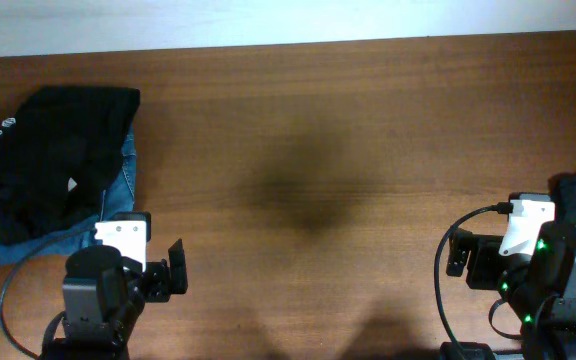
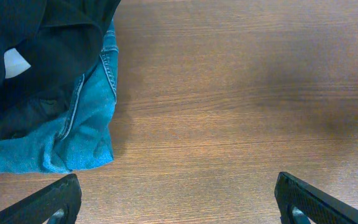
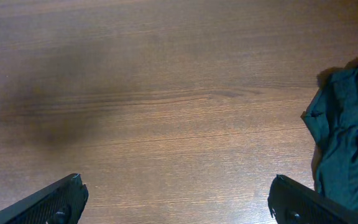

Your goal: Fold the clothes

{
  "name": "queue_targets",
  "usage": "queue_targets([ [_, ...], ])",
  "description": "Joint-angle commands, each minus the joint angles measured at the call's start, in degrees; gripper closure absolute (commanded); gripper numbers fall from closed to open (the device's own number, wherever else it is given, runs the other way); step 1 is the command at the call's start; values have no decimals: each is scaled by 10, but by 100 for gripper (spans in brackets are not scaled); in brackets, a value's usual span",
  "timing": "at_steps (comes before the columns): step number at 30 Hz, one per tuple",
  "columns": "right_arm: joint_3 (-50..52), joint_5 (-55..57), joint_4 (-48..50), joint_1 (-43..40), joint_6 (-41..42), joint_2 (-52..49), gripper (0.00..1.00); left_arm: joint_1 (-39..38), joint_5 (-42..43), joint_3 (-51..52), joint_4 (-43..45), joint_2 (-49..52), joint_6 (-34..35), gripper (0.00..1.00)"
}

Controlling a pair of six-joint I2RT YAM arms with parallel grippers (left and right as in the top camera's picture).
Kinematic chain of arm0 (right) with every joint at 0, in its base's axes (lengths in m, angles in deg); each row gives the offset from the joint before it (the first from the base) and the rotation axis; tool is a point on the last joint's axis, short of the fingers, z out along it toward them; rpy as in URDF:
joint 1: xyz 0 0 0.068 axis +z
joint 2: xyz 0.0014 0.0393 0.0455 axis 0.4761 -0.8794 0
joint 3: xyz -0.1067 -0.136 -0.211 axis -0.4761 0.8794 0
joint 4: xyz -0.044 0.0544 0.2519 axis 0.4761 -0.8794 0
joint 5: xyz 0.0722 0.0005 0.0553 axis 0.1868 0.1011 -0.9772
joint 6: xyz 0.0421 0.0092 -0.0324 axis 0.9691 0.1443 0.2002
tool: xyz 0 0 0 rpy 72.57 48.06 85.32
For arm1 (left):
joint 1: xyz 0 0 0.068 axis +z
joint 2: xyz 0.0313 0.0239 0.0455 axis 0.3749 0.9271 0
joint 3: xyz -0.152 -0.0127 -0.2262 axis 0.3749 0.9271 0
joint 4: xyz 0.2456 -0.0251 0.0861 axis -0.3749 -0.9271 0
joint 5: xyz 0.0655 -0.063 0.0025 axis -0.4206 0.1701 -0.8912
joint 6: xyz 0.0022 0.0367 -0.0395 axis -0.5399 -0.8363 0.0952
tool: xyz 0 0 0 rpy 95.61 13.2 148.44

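Now left claw (image 2: 178, 202) spread wide, right claw (image 3: 178, 200) likewise; clothes (image 1: 53, 150) lie apart.

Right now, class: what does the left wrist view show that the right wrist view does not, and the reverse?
Only the left wrist: a black garment lying over blue denim, upper left, with a white tag. Only the right wrist: a crumpled dark garment at the right edge. Both: the bare wooden table, and an open, empty gripper, the left gripper and the right gripper.

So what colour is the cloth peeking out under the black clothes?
The cloth is blue, like jeans. The left wrist view shows it best.
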Motion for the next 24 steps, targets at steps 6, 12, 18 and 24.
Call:
queue_targets([
  [6, 4, -1, 1, 6, 6, 3, 1, 0, -8, 6, 0, -3, 8, 1],
  [12, 6, -1, -2, 6, 6, 27, 1, 0, -8, 6, -1, -3, 8, 1],
  [18, 36, 24, 19, 50, 0, 85, 1, 0, -8, 6, -1, -3, 8, 1],
  [24, 171, 31, 158, 93, -27, 217, 1, 0, -8, 6, -1, -3, 8, 1],
])
